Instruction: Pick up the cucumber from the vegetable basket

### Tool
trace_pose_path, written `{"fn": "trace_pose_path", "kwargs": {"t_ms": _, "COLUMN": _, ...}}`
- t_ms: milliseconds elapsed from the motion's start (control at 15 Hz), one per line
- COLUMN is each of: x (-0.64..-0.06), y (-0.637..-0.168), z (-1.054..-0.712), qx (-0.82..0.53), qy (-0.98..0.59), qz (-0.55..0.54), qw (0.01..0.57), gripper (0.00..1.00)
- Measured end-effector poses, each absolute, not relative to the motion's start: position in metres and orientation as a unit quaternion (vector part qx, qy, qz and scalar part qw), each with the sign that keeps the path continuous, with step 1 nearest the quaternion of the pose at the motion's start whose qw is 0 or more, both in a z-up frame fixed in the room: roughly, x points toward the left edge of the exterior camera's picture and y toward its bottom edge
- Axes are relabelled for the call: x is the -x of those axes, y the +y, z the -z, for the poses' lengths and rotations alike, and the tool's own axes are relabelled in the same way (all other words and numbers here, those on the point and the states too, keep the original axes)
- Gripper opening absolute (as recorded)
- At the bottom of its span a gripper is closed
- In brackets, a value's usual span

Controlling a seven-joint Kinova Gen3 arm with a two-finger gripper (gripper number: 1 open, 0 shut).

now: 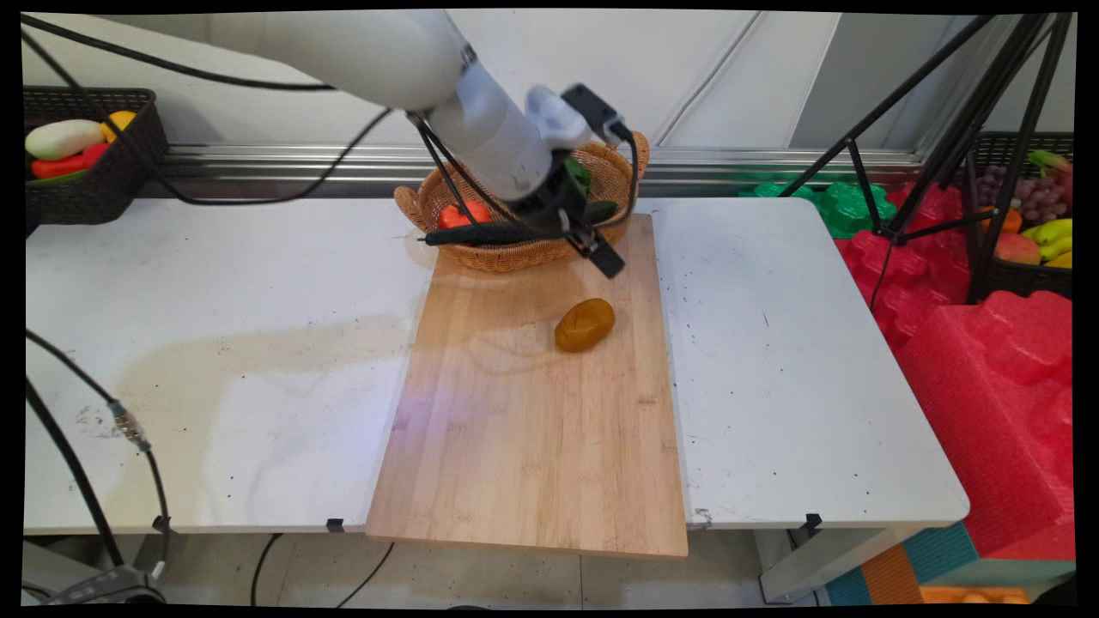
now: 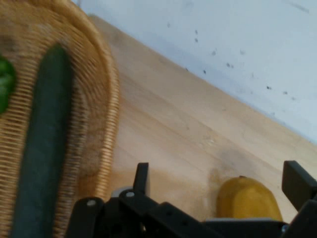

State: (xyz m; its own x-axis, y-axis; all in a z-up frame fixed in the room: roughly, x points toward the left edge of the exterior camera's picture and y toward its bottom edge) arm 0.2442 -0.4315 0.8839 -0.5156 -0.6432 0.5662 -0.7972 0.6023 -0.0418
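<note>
main view: gripper hangs over the far end of the cutting board, just in front of the wicker basket that sits at the board's far edge. nothing is held. yellow-brown potato lies on the board's far right part, near the right edge, a little nearer the camera than the gripper and apart from it. its long axis runs diagonally, one end toward the board's far right corner, the other toward the near left. a red pepper shows inside the basket. the jaw gap is hard to read from here.

hand view: jaws spread wide and empty, one finger at centre, the other at the right edge. the potato sits low between them, closer to the right finger. a dark green cucumber lies lengthwise in the basket at left, with a scrap of something brighter green at the left edge.

risk, as a judgement: the potato is rounded and off-centre between the fingers, so one finger could touch it first and roll it aside toward the board's right edge. the basket rim lies close behind the gripper and could be clipped.
</note>
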Motion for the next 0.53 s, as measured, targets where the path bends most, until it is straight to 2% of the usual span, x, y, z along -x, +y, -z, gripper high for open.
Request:
{"fn": "trace_pose_path", "kwargs": {"t_ms": 267, "x": -0.270, "y": -0.425, "z": -0.915, "qx": -0.415, "qy": -0.854, "qz": -0.167, "qw": 0.265, "gripper": 1.00}}
{"fn": "trace_pose_path", "kwargs": {"t_ms": 533, "x": -0.295, "y": -0.422, "z": -0.928, "qx": -0.411, "qy": -0.856, "qz": -0.178, "qw": 0.258, "gripper": 1.00}}
